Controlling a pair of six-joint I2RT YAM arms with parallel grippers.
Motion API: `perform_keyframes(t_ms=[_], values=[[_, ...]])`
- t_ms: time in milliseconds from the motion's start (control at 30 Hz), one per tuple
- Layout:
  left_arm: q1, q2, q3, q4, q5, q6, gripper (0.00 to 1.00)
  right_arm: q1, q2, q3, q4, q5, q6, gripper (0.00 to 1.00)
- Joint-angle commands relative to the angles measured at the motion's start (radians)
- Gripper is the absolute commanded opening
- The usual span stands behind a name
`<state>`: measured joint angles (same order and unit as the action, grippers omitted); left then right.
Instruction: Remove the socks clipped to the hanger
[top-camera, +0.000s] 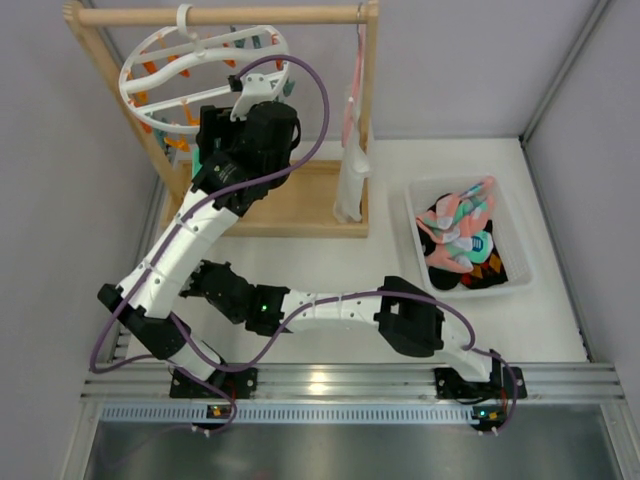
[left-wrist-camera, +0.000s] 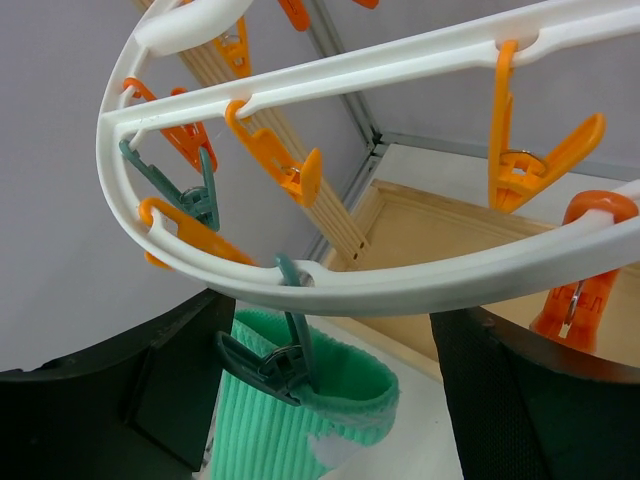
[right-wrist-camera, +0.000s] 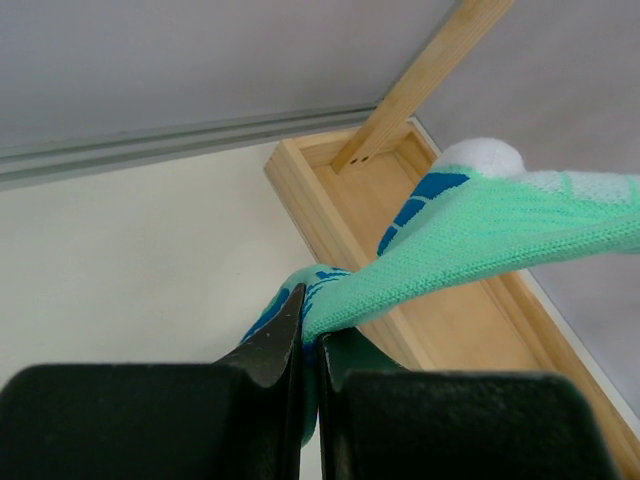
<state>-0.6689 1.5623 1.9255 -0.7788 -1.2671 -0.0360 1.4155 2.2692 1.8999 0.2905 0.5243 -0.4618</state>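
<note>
socks (top-camera: 462, 235): one mint sock (left-wrist-camera: 300, 430) left clipped to hanger (left-wrist-camera: 400, 290)
right gripper (right-wrist-camera: 305, 310) pinches it, left gripper (left-wrist-camera: 335, 340) open at its clip (left-wrist-camera: 270, 365); others in bin (top-camera: 413, 215).

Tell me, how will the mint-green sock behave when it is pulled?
Probably soft and stretchy: the mint-green sock narrows into a taut band at the shut right pincer. Likely light: one small teal clip holds its ribbed cuff.

Mint-green sock (left-wrist-camera: 290, 440) on white hanger (left-wrist-camera: 420, 290)
</note>
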Motion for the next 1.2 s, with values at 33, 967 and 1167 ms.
perform_keyframes(t_ms=[33,967,1167], values=[[0.028,-0.011,-0.005,0.016,0.028,-0.016,0.78,0.053,-0.017,0.013,0.093,-0.06,-0.029,0.0],[0.058,-0.149,-0.075,0.016,0.32,-0.148,0.53,0.053,-0.615,-0.797,0.368,0.144,0.15,0.0],[0.057,-0.251,-0.111,0.019,0.495,-0.2,0.85,0.04,-0.954,-1.047,0.237,0.273,0.224,0.0]])
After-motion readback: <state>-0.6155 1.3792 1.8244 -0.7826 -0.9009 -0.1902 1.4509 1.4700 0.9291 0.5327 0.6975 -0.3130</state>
